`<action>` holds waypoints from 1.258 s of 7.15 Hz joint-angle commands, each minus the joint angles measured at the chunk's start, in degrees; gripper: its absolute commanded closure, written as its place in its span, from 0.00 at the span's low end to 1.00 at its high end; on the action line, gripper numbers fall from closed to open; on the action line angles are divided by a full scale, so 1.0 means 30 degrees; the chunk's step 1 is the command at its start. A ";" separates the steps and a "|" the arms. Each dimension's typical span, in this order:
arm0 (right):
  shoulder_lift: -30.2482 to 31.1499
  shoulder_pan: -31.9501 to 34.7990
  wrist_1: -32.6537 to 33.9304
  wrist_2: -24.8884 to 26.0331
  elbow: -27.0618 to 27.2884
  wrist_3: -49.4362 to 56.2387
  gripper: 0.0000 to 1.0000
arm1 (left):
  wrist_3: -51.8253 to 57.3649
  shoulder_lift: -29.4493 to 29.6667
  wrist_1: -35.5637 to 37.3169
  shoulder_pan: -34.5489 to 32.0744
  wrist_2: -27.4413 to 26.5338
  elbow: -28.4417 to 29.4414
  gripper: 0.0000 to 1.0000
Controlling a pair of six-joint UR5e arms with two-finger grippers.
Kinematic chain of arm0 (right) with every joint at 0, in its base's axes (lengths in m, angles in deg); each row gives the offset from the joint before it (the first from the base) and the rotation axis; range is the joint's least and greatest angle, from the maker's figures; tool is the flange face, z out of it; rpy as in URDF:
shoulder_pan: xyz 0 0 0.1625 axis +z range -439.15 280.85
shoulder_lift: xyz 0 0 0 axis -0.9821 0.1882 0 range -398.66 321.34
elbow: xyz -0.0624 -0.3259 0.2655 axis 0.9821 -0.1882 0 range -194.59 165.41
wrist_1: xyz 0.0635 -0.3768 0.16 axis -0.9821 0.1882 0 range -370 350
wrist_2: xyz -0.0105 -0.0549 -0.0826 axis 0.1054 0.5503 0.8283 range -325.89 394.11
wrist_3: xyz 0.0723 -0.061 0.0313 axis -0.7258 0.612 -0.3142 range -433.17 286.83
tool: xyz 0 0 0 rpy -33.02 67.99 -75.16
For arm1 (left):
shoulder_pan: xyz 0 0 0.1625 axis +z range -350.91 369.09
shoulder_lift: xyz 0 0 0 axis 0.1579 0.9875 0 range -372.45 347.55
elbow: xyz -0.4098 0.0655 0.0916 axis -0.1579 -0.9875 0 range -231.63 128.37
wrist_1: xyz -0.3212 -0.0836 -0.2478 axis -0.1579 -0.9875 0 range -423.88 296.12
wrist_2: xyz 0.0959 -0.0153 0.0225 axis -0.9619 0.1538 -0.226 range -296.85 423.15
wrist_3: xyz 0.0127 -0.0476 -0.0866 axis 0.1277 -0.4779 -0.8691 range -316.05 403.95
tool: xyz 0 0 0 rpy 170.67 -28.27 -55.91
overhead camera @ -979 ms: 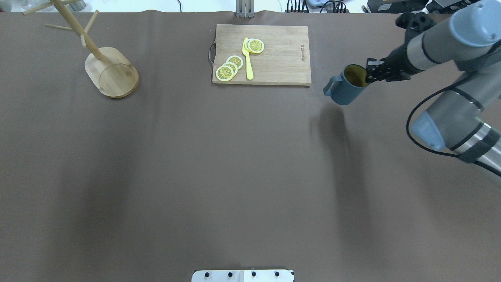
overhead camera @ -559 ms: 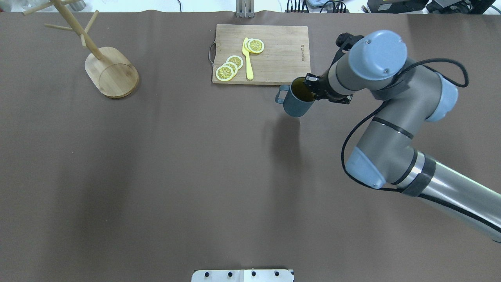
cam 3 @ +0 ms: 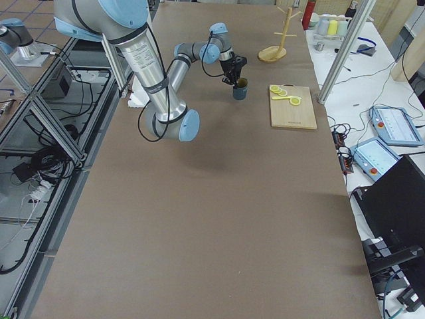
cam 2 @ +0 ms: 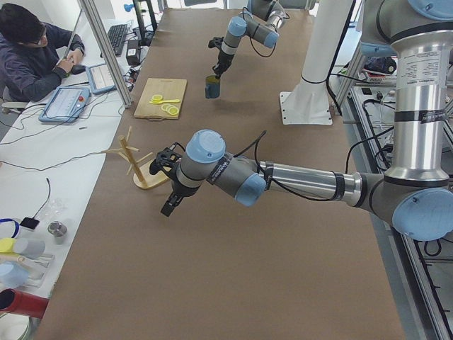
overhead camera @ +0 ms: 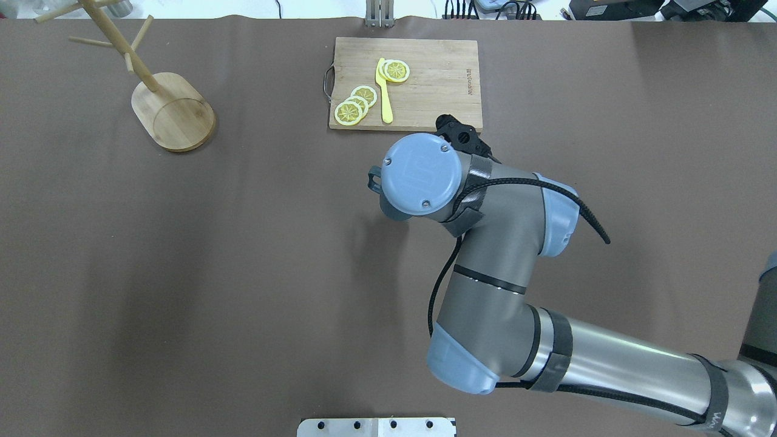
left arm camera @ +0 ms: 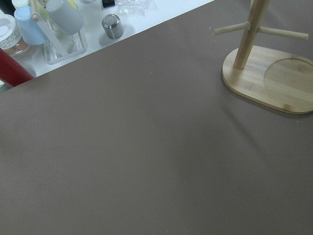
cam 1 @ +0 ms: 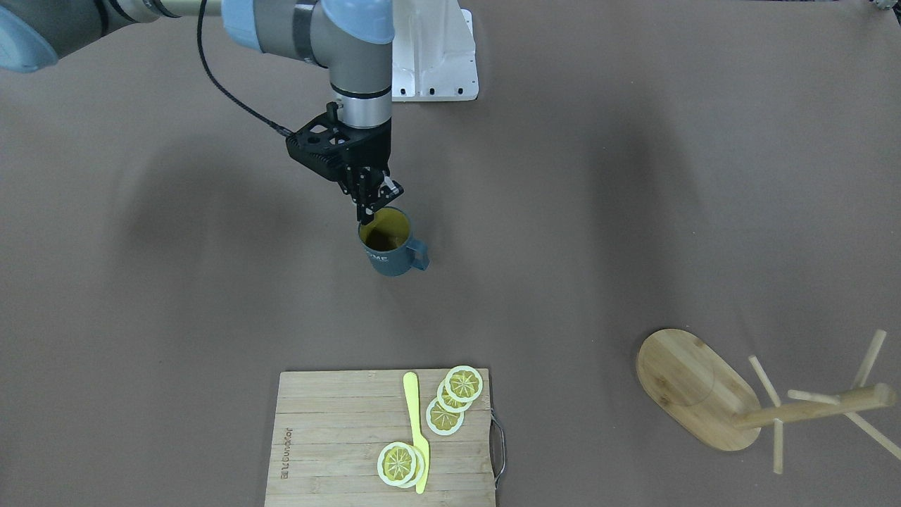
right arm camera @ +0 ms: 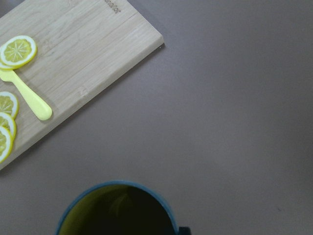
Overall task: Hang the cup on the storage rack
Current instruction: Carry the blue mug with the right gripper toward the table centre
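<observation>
Now, the right claw (cam 1: 371,204) grips the cup (cam 1: 389,248) by its rim; carry it level toward the storage rack (cam 1: 693,387), lower right in the front-facing view.

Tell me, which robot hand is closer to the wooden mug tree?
The left. The left gripper hangs just beside the storage rack, on the robot's side of its base. The right gripper is far off at mid-table, pinching the rim of the cup.

Robot lab: aluminium framing (cam 2: 106,51), control consoles (cam 3: 393,124)
</observation>
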 commanded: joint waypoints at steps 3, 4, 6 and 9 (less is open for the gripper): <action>-0.4019 -0.1030 0.1371 0.0526 -0.4779 -0.3089 1.00 | 0.0023 0.0002 -0.0011 0.0038 0.0000 0.0162 0.01; -0.3994 -0.1030 0.1313 0.0526 -0.4784 -0.3030 0.98 | 0.0023 0.0002 -0.0011 0.0038 0.0000 0.0162 0.01; -0.3907 -0.1030 0.1341 0.0555 -0.4813 -0.2884 0.39 | 0.0023 0.0148 -0.0011 0.0038 0.0000 0.0308 0.01; -0.3440 -0.0449 0.1371 0.1551 -0.3708 0.0118 0.00 | 0.0023 0.0207 -0.0040 0.0038 0.0000 0.0367 0.01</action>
